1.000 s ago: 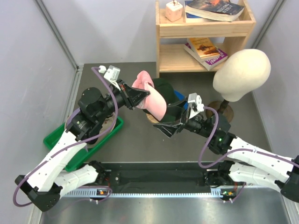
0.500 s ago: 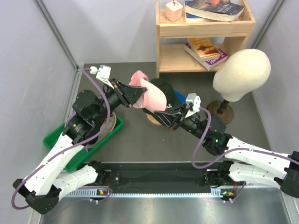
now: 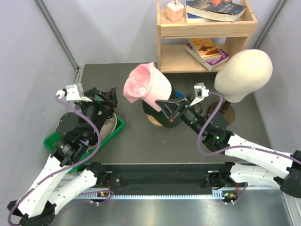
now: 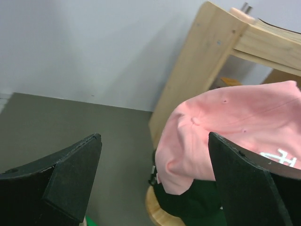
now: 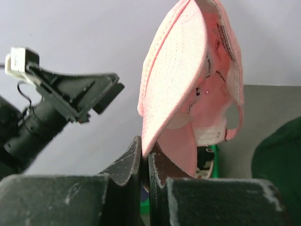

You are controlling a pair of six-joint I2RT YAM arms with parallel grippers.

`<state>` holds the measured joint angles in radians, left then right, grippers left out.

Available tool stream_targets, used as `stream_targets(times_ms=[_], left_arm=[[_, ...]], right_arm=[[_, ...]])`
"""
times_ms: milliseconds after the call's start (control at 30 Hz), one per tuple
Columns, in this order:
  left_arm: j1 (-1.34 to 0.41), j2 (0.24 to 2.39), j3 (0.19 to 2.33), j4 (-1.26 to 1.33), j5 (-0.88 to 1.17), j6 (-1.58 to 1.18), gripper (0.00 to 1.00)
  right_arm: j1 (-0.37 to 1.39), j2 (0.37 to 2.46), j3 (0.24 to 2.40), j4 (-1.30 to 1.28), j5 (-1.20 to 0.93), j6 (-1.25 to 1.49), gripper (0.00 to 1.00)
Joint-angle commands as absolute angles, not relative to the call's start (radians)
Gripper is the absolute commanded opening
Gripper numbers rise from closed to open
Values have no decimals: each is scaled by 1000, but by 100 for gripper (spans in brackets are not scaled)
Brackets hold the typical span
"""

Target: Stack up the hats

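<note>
**Item:** pale pink cap (image 3: pixel 146 88).
**Loc:** raised and tilted, just above dark cap (image 3: pixel 155 114) on wooden stand (image 3: pixel 152 121), mid desk (image 3: pixel 131 141).
**Grip:** right end effector (image 5: pixel 145 151) pinched tight on brim edge. Left end effector (image 3: pixel 109 95) spread wide, empty, apart from cap, near green tray (image 3: pixel 55 139).
**Status:** stack begun; pink cap not yet seated or released, by my read.
**Cond:** soft fabric, eyelets, white logo, crown slightly crumpled.

Left gripper (image 4: pixel 155 141) jaws wide apart; right gripper (image 5: pixel 146 147) jaws tight together.
</note>
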<state>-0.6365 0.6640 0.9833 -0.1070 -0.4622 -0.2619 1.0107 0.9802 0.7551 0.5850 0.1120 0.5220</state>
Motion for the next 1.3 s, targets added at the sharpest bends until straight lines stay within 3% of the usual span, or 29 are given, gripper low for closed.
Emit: stream_targets(times_ms=[0,433,1033,1267], left_arm=[[-634,609,919,-2,-633,-166,99],[-634,687,865,48,-617,-141,99],[-634,698,861,46,-615,-138,99],[-634,699,857,48,-615,-137,99]], right_arm=[[996,1061,815,805,161,687,0],[838,1357,782,1144,81,821,0],[758,1278,450,1344,143,1003,0],[755,1215,364,1284,156,1146,0]])
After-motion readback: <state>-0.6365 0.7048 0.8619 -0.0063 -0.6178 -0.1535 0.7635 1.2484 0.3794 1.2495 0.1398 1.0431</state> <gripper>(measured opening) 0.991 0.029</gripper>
